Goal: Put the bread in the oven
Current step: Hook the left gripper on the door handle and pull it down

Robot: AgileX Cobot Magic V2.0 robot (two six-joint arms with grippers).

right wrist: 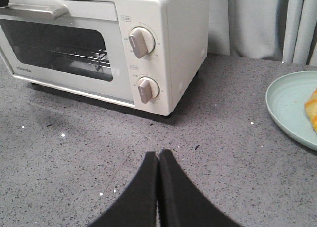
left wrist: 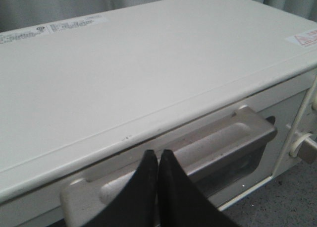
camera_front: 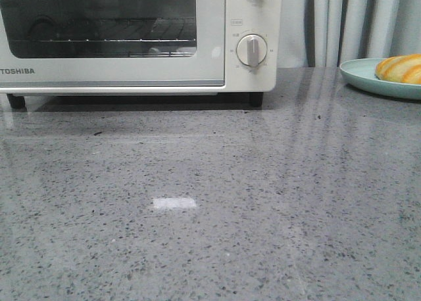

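Note:
The white TOSHIBA oven [camera_front: 131, 35] stands at the back left of the grey table with its glass door closed; it also shows in the right wrist view [right wrist: 114, 43]. The bread [camera_front: 400, 68], golden-orange with cream stripes, lies on a pale green plate [camera_front: 362, 76] at the back right; only its edge [right wrist: 312, 110] shows in the right wrist view. My left gripper [left wrist: 158, 153] is shut and empty, its tips just above the oven's door handle [left wrist: 208, 147]. My right gripper [right wrist: 158, 153] is shut and empty above the table in front of the oven's right end.
Grey curtains [camera_front: 348, 22] hang behind the table. The oven has two round knobs [right wrist: 143, 63] on its right side. The speckled grey tabletop [camera_front: 210, 215] spreads in front of the oven. The plate [right wrist: 292, 108] sits to the right of the oven.

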